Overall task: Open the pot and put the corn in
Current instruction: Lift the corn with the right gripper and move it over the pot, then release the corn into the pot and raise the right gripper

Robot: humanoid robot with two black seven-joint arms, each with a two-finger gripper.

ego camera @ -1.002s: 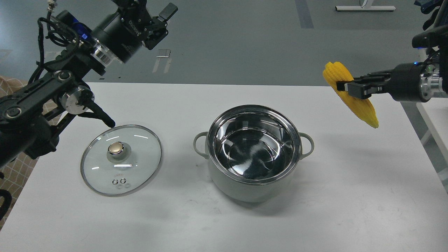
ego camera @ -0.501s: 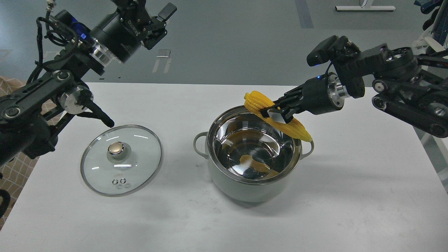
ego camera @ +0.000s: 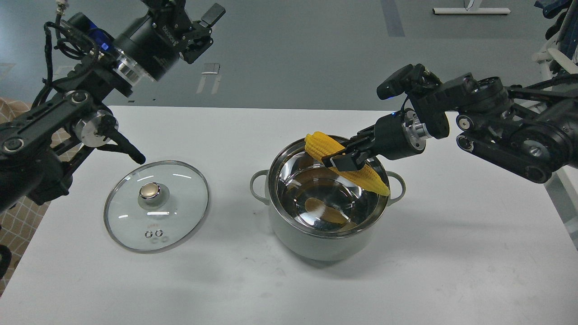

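Observation:
The pale grey-green pot (ego camera: 316, 243) stands open at the middle of the white table, its shiny steel inside bare apart from a yellow reflection. My right gripper (ego camera: 344, 159) is shut on the yellow corn (ego camera: 345, 163) and holds it tilted over the pot's far right rim, tip pointing down to the right. The glass lid (ego camera: 156, 205) with its gold knob lies flat on the table left of the pot. My left gripper (ego camera: 201, 25) is raised high at the upper left, away from the lid and pot, fingers apart and empty.
The white table (ego camera: 451, 253) ends at a right edge near the right arm. My left arm's elbow hangs over the table's left side above the lid. Grey floor lies beyond the far edge.
My right arm has carried the corn from the far right in to the left and down, so it now hangs over the pot's rim. The left arm has barely moved.

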